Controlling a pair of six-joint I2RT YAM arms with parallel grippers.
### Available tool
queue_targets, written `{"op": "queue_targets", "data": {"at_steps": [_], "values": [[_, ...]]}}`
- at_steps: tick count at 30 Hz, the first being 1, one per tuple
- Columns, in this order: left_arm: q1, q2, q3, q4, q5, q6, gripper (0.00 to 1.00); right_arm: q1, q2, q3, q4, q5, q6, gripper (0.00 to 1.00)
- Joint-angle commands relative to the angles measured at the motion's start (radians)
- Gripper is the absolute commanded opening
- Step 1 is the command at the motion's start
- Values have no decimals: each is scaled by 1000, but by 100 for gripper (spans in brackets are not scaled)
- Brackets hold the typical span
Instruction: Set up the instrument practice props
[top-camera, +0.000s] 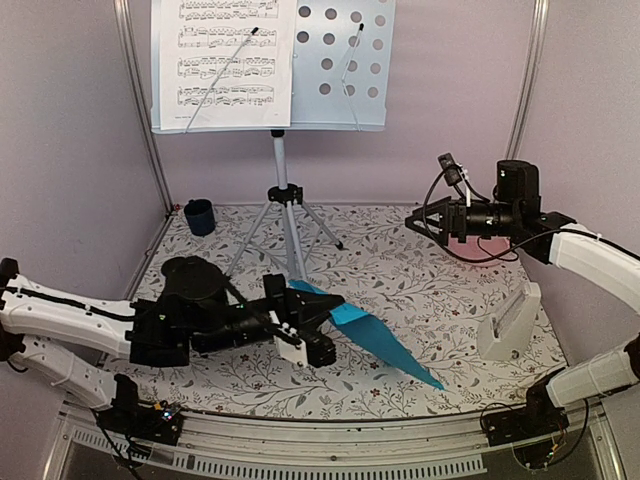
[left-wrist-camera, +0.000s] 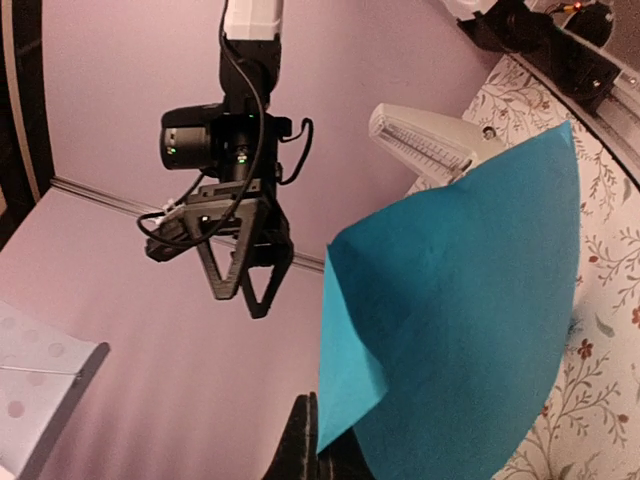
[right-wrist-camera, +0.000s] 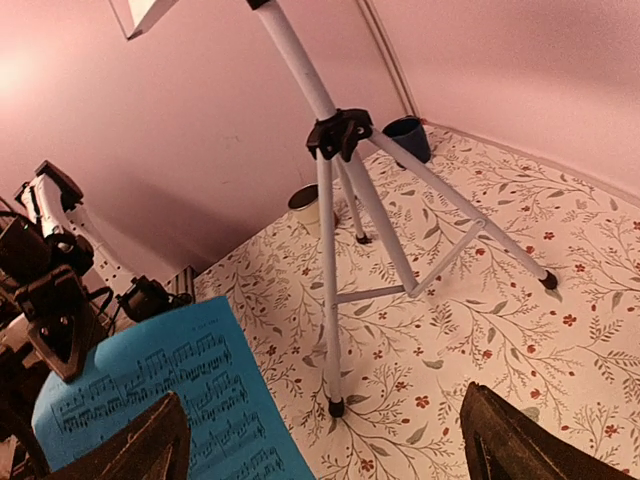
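The silver tripod music stand (top-camera: 285, 215) stands at the back, its perforated tray (top-camera: 345, 60) holding the white music sheet (top-camera: 225, 60) on its left half. My left gripper (top-camera: 322, 322) is shut on a corner of the blue music sheet (top-camera: 375, 335), which slants down to the cloth at its far corner. The blue sheet covers the centre and right of the left wrist view (left-wrist-camera: 460, 330) and shows plain blue in the right wrist view (right-wrist-camera: 165, 400). My right gripper (top-camera: 412, 222) is open and empty, raised at the right. The white pyramid metronome (top-camera: 508, 322) lies at the right, also in the left wrist view (left-wrist-camera: 425, 145).
A small dark cup (top-camera: 199, 216) stands at the back left by the wall. A pink round plate (top-camera: 490, 248) lies under the right arm. The stand's legs (right-wrist-camera: 345, 260) spread over the flowered cloth. Walls close in on three sides.
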Motion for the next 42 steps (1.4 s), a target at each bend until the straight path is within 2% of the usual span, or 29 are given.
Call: {"op": "queue_targets", "data": {"at_steps": [1,4,7,9,11,13,16,19,22,26,31,35,37,42], "values": [[-38,-131,-31,-85,-56,212,0,19,-21,-38,99,-270,25,95],[-36,-199,-3,-176,-53,195,0,90,-68,-29,82,-247,8,93],[-33,-245,-8,-181,-31,177,0,171,-108,-32,59,-181,-44,93],[-30,-272,3,-180,47,116,0,195,-112,-32,79,-237,-47,93],[-10,-264,54,-266,128,29,0,226,-114,3,58,-243,-26,93],[-9,-222,104,-304,80,-38,0,296,-116,87,-88,-46,-88,93],[-1,-176,131,-337,8,-109,0,380,-114,172,-242,137,-162,91],[18,-129,151,-337,-48,-150,0,431,-165,137,-222,176,-178,91],[39,-77,182,-332,-102,-165,0,461,-208,107,-193,201,-116,93],[60,-24,232,-309,-173,-173,0,504,-184,127,-257,267,-116,98],[69,-12,275,-275,-180,-169,0,548,-143,99,-243,416,-117,99],[71,-30,288,-265,-166,-168,0,552,-148,60,-204,524,-126,90],[71,-37,294,-267,-160,-171,0,552,-154,43,-195,568,-141,82],[70,-42,303,-275,-173,-173,0,560,-162,48,-242,744,-219,50]]}}
